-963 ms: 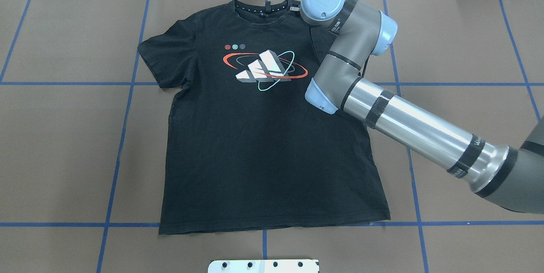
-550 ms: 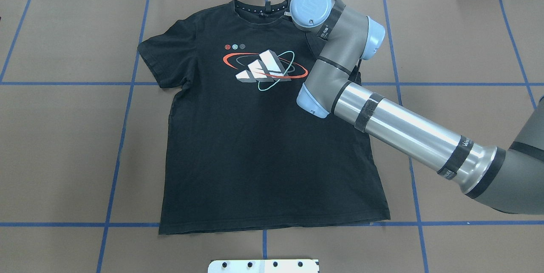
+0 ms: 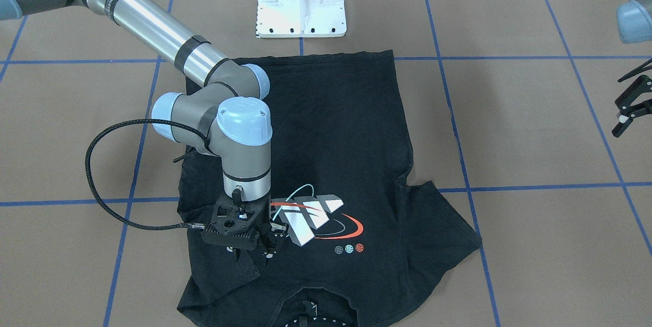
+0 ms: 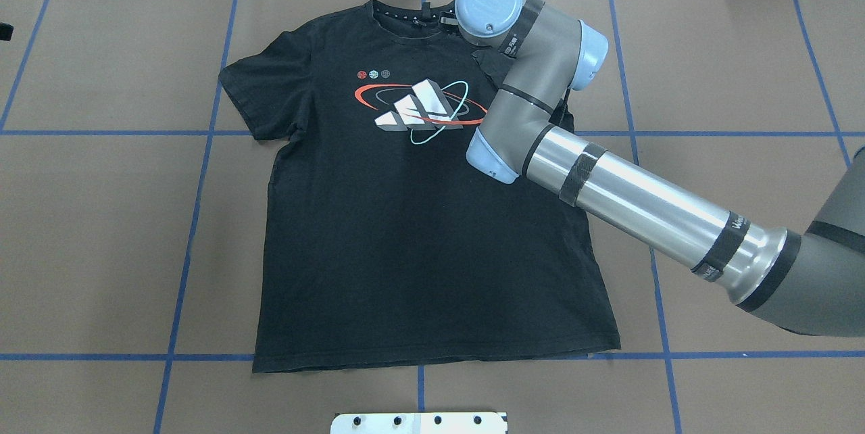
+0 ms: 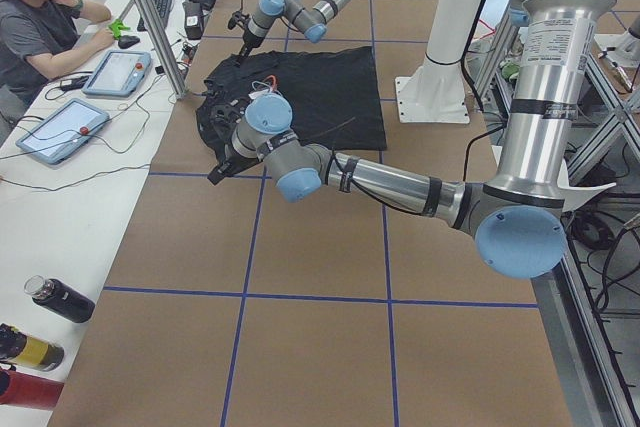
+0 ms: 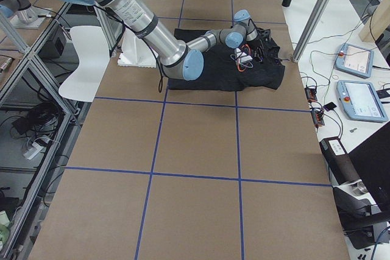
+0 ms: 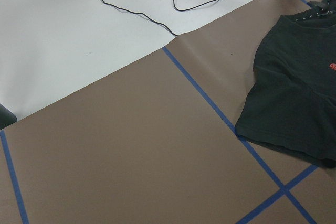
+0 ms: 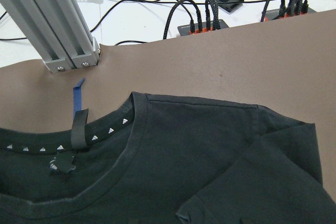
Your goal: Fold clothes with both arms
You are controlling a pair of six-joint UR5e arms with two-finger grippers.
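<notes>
The right tool [image 3: 266,245] is letting go of the right sleeve of the black T-shirt [image 4: 405,231] after carrying it inward, so the sleeve now lies partly folded onto the chest beside the graphic [image 3: 310,212]; that looks like the first side fold getting under way. The shirt lies face up on the counter [image 4: 101,231], collar away from the robot. The left tool [image 3: 630,105] hangs spread, well off the shirt. Some bottles are in sight on the side desk.

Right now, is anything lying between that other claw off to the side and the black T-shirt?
Nothing visible. Between the left gripper and the T-shirt there is only bare brown table. The right gripper is already at the shirt's sleeve.
</notes>
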